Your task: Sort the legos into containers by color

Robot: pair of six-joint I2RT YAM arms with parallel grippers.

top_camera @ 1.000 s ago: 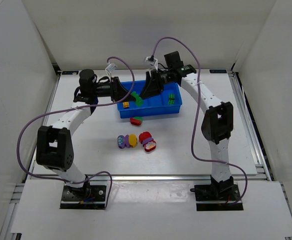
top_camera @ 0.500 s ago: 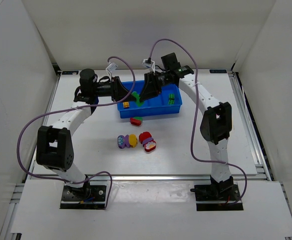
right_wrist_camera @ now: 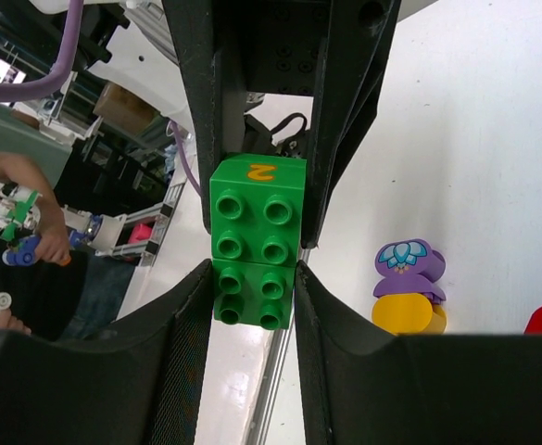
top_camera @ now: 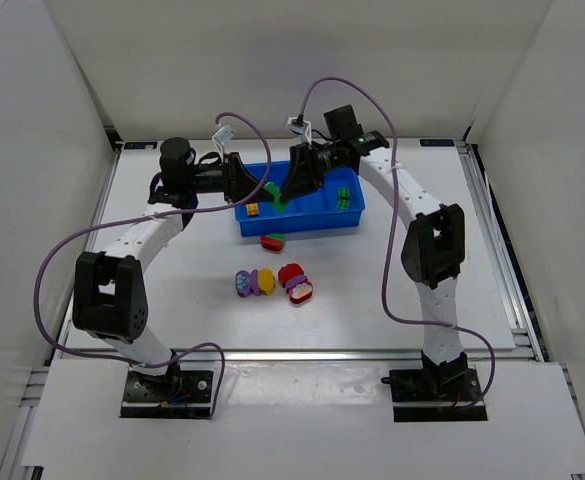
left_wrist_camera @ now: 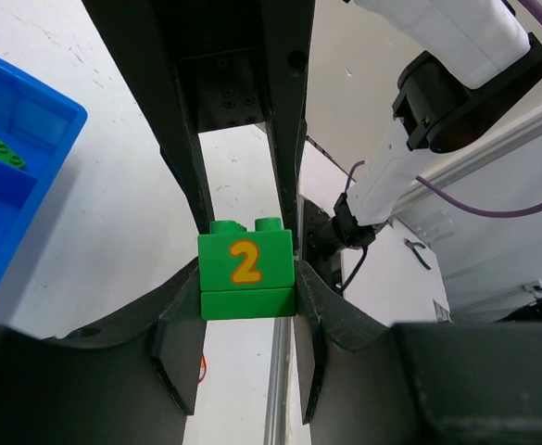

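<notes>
A stack of two green legos, one face printed with a "2", hangs over the left part of the blue tray of containers. My left gripper is shut on the green stack from the left. My right gripper is shut on the same stack from the right. Each wrist view shows my own fingers pressed on the stack's sides, with the other gripper's fingers beyond. Inside the tray lie two green legos and a yellow-orange piece.
On the table in front of the tray lie a red-and-green lego, a purple-and-yellow pair and a red-and-pink pair. The purple lego shows beside my right fingers. The tray's corner sits left of my left fingers.
My right gripper has shifted slightly left and closed its jaws on the green stack. The left gripper has kept its hold and place.
</notes>
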